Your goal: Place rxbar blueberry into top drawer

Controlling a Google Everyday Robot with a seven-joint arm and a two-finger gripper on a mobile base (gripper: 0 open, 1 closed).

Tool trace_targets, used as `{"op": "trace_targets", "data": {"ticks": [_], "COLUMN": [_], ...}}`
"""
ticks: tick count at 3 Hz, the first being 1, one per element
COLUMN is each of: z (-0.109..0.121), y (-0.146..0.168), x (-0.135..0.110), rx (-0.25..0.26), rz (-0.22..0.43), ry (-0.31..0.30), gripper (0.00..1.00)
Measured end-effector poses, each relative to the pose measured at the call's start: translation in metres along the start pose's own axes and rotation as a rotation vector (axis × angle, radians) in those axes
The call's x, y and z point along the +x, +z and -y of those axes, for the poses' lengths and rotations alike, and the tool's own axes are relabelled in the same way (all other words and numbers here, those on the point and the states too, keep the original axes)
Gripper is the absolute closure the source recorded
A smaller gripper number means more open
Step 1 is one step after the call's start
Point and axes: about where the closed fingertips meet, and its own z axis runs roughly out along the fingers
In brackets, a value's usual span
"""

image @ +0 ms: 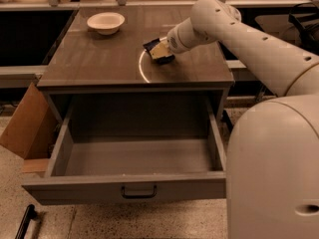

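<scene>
Navy bar (151,45) lies on counter (99,63), nearer right edge than left, mid-depth, directly under gripper, prob. touching it. Can't tell if gripper is clamped or wide. Drawer (75,189) open below front edge; bowl (105,22) by back-left corner.

Light: we see a dim, warm brown cast throughout.
Glare: we note a bright curved streak on the tabletop (99,59), just beside the gripper (160,50) at its front left.
Shadow: we find the top drawer (134,158) darkest toward its back.
</scene>
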Motion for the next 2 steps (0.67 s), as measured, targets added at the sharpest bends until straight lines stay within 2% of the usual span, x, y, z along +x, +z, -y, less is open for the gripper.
{"op": "trace_targets", "data": {"ticks": [1,2], "z": [0.0,-0.005], "y": [0.0,-0.02], "x": [0.0,-0.01], "rx": [0.0,-0.033], "rz": [0.0,0.066], "ry": [0.0,-0.045], "gripper": [1.0,1.0]}}
